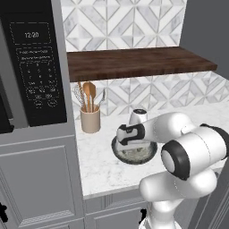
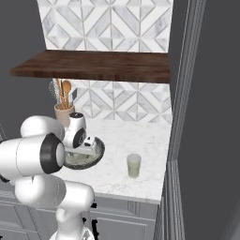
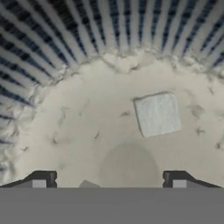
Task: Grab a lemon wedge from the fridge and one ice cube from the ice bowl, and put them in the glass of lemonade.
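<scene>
A white marble-veined table is seen beneath a dark wooden shelf and a backsplash of grey-and-white diamond tiles. Nearest the base, the white arm is bent low over the ice bowl, a wide shallow round dish with a dark glazed rim. In the hand view the bowl's wall is shown ribbed in blue-grey and white streaks, and its floor as pale, matte and speckled. A square, frosted-white ice cube lies flat on that floor, ahead of the hand and slightly toward its right finger. The two dark fingertips are set wide apart, with nothing held between them. To the right of the bowl, well apart from it, the glass of lemonade stands upright, a small clear straight tumbler of pale yellow-green liquid. Farther back, a beige cylindrical crock holds wooden spoons and a whisk. The dark fridge borders the table on the right.
</scene>
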Tool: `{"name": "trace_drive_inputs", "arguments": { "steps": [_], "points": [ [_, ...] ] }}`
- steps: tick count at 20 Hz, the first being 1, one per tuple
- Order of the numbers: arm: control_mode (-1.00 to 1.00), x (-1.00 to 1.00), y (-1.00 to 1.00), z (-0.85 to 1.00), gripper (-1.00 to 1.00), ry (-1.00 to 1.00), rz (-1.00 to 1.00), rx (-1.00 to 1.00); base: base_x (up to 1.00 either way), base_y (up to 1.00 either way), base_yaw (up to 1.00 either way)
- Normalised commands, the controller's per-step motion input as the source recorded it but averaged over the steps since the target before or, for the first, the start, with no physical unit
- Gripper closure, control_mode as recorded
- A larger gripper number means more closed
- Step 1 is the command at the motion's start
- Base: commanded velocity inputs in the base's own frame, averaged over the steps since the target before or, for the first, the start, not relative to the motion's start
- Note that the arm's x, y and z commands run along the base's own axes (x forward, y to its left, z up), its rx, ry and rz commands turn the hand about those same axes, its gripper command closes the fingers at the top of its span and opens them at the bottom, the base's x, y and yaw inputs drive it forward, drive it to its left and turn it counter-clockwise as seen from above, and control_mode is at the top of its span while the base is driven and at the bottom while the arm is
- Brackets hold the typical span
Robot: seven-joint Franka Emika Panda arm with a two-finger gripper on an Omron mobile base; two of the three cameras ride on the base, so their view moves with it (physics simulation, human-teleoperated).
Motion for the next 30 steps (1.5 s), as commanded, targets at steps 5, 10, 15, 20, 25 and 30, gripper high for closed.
{"name": "trace_drive_inputs", "arguments": {
  "steps": [5, 10, 15, 20, 25, 30],
  "points": [
    [-1.0, -0.1, 0.0, 0.0, -1.0, 0.0, 0.0, 0.0, 0.0, 0.0, 0.0],
    [-1.0, -0.17, 0.0, 0.0, -1.0, 0.0, 0.0, 0.0, 0.0, 0.0, 0.0],
    [-1.0, -0.08, 0.0, 0.0, -1.0, 0.0, 0.0, 0.0, 0.0, 0.0, 0.0],
    [-1.0, 0.0, 0.0, 0.0, -1.0, 0.0, 0.0, 0.0, 0.0, 0.0, 0.0],
    [-1.0, 0.0, -0.01, -0.12, -1.0, -0.01, 0.0, 0.0, 0.0, 0.0, 0.0],
    [-1.0, 0.0, 0.0, -0.18, -1.0, -0.04, 0.0, 0.02, 0.0, 0.0, 0.0]
  ]
}}
